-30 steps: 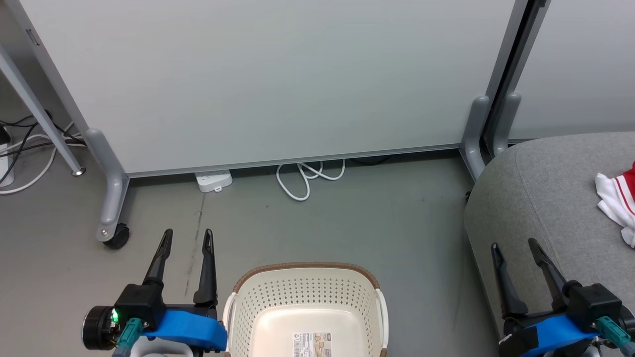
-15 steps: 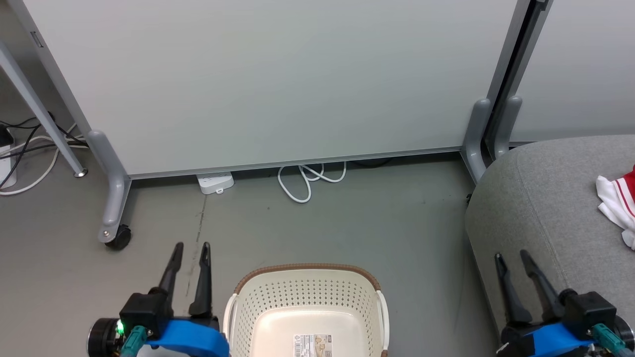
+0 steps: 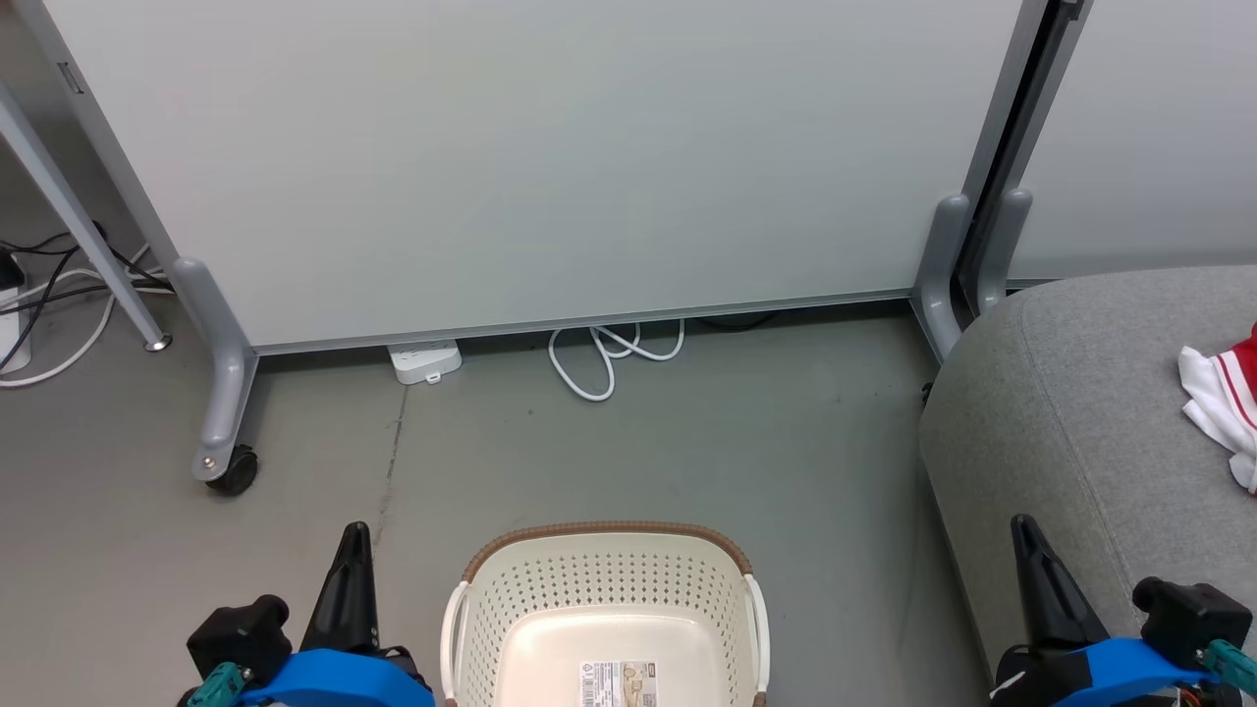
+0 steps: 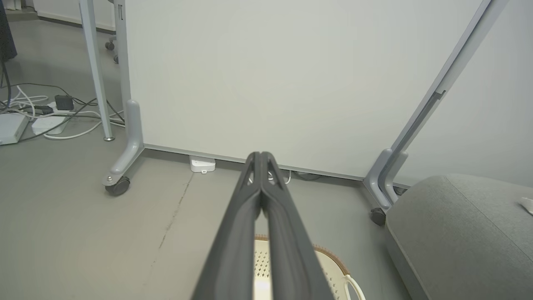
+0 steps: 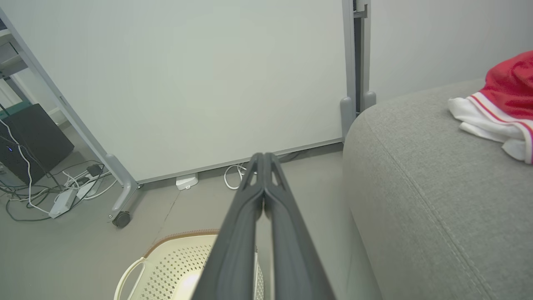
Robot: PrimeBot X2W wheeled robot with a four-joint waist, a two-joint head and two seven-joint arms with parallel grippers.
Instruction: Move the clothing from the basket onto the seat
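At six o'clock the basket sits bare, our left tool at seven and right tool at five both pinched closed on nothing, and the clothing lies farther off on the seat at three, so we judge only parking remains.

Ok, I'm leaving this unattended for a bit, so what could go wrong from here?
The left claw sits close beside the basket; a swing might knock it. The right claw is near the edge of the seat and could scrape it. Some clothing lies on the seat, but the basket's near end is out of view, so a leftover piece could be missed.
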